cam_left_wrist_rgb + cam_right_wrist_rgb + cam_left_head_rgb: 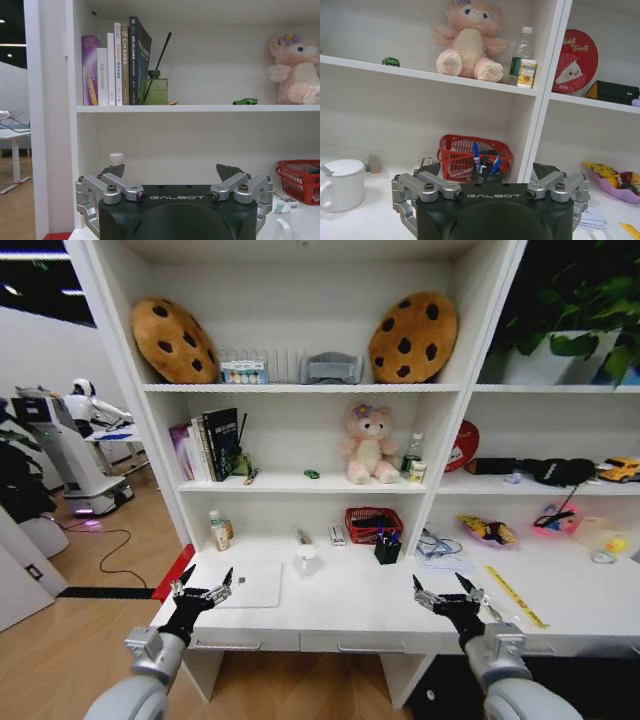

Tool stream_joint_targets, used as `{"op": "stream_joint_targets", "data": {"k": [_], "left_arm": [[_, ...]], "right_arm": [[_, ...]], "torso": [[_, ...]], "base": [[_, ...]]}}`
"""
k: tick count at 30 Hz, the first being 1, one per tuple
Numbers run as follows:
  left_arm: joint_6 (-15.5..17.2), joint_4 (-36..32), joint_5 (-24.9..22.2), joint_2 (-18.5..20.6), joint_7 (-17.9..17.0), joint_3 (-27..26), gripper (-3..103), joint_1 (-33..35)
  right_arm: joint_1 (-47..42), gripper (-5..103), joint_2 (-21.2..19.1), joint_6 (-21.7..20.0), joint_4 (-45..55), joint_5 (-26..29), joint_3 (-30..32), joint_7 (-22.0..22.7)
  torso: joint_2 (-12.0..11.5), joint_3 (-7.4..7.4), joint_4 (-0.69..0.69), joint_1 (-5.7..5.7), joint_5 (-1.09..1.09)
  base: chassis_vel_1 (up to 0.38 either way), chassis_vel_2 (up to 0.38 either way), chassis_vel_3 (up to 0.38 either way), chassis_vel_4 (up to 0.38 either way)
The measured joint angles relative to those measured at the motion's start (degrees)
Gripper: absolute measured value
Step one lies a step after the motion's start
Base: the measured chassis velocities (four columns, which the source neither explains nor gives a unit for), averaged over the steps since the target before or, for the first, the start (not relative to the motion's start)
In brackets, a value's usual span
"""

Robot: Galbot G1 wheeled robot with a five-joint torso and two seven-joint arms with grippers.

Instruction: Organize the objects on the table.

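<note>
The white table (350,608) lies in front of me. A silver laptop (252,585) rests closed on its left part. My left gripper (208,575) hovers open over the laptop's left edge, holding nothing; its jaws (171,172) face the shelves. My right gripper (441,583) is open and empty above the table's right part, and in its own view (490,172). A yellow ruler (516,596) lies to its right. Pens (476,152) stand in a black holder (387,550). A tiny green toy car (312,474) (245,101) (390,61) sits on the middle shelf.
A red basket (372,523), a white mug (306,558) and a small bottle (219,530) stand at the back of the table. Books (117,65) and a pink plush bear (368,445) fill the shelf above. Drawer handles run along the front edge.
</note>
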Motion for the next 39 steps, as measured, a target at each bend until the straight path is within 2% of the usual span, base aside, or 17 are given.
{"op": "stream_joint_targets", "data": {"k": [2, 7, 10, 20, 39], "left_arm": [[0.0, 0.0, 0.0, 0.0, 0.0, 0.0, 100, 0.0], [0.0, 0.0, 0.0, 0.0, 0.0, 0.0, 100, 0.0], [0.0, 0.0, 0.0, 0.0, 0.0, 0.0, 100, 0.0], [0.0, 0.0, 0.0, 0.0, 0.0, 0.0, 100, 0.0], [0.0, 0.0, 0.0, 0.0, 0.0, 0.0, 100, 0.0]], "right_arm": [[0.4, 100, 0.0, 1.7, -0.9, 0.3, -0.1, 0.0], [0.7, 100, 0.1, 3.7, -1.8, 2.1, -0.1, 0.6], [0.5, 100, 0.3, 3.7, -1.8, 2.4, 0.2, 1.0], [0.5, 100, 0.7, 2.3, -1.3, 2.4, 0.2, 0.8], [1.3, 100, 0.1, 1.9, -1.4, 2.7, 0.3, 0.1]], "torso": [[0.0, 0.0, 0.0, 0.01, -0.07], [0.0, 0.0, 0.01, 0.0, -0.07], [0.0, 0.0, 0.0, 0.0, -0.01], [0.0, 0.0, 0.0, 0.01, -0.04], [0.0, -0.01, 0.0, -0.01, -0.05]], "base": [[0.165, 0.159, -0.166, -0.172], [0.111, 0.105, -0.102, -0.118], [0.024, 0.013, -0.017, -0.021], [-0.001, -0.018, 0.01, 0.011], [0.143, -0.136, -0.139, 0.126]]}}
